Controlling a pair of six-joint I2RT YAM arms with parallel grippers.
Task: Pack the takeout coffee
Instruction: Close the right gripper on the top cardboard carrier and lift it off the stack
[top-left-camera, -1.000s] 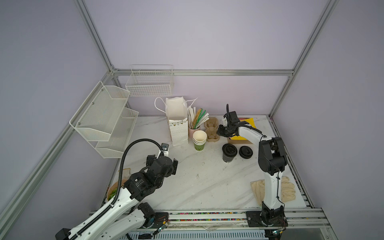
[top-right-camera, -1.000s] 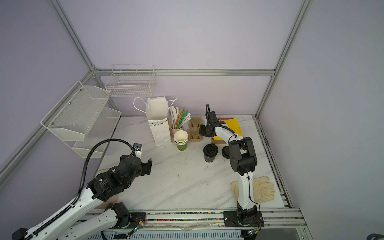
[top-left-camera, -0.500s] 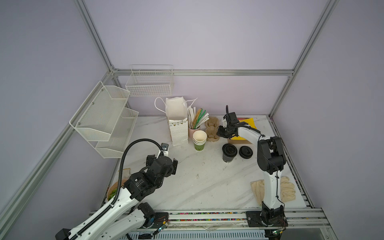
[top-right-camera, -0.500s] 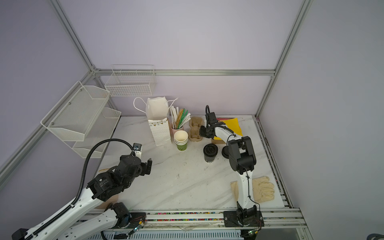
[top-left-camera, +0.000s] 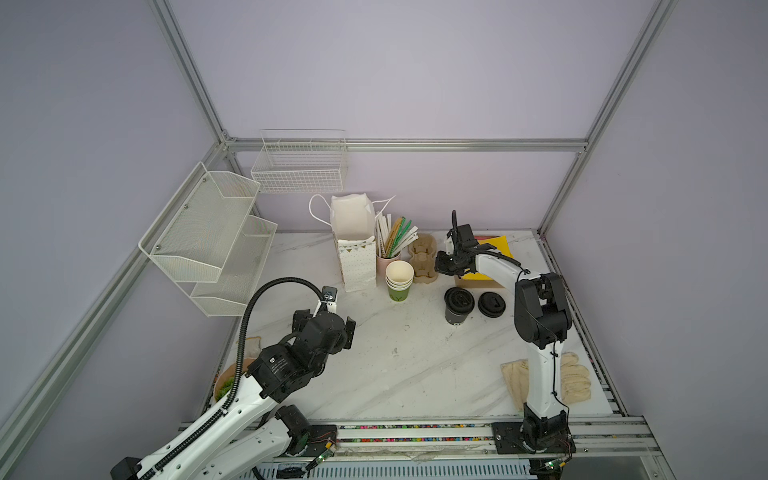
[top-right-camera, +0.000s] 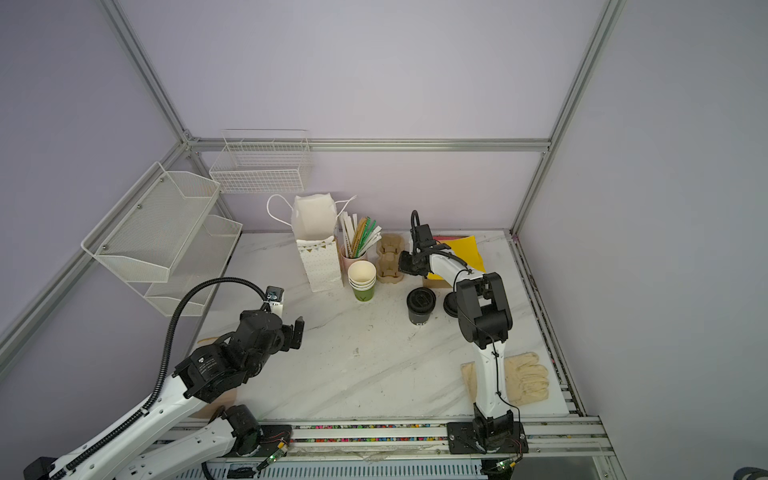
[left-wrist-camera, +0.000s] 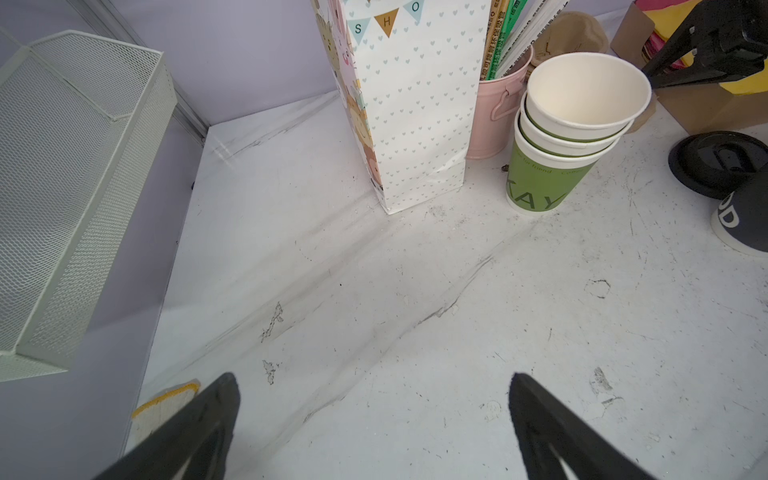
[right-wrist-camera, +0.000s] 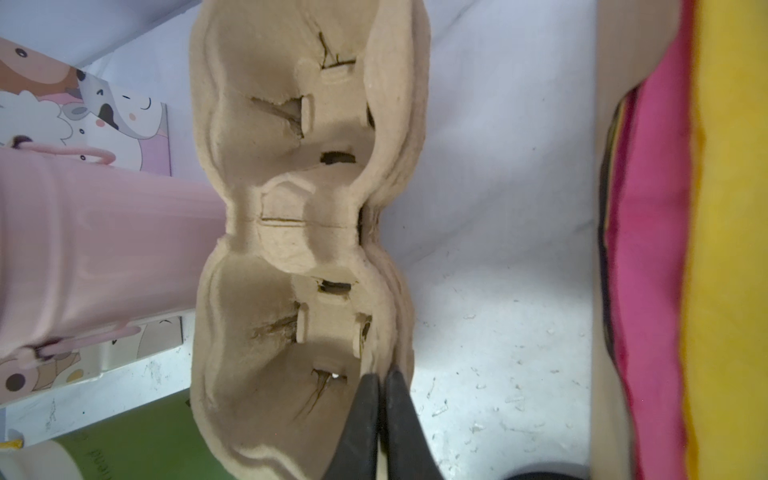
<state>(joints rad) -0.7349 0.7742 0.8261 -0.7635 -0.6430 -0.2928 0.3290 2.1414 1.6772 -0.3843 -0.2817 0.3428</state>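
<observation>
A white paper bag, a pink bucket of straws, a cardboard cup carrier and a brown box topped with yellow and pink sheets stand in a row along the back of the table. A stack of green cups sits just in front of the bucket. Mesh shelves and a wire basket hang on the walls at the left. A pair of gloves lies near the front right corner, partly behind the right arm's upright link.

The right gripper reaches over the box to the carrier. Its fingers are pinched together on the rim of the carrier's near pocket, one inside the well and one outside.

The left gripper hangs over bare marble at the front left. Its jaws are spread wide and hold nothing.

The coffee cup, dark with a black lid on it, stands upright on the table in front of the box. It is near the right gripper, on the front side of it, and not touching it. A loose lid lies flat just beside the cup, between it and the right arm's elbow, which hides part of this lid in a top view. The cup is well apart from the left gripper, and open tabletop lies between them.
</observation>
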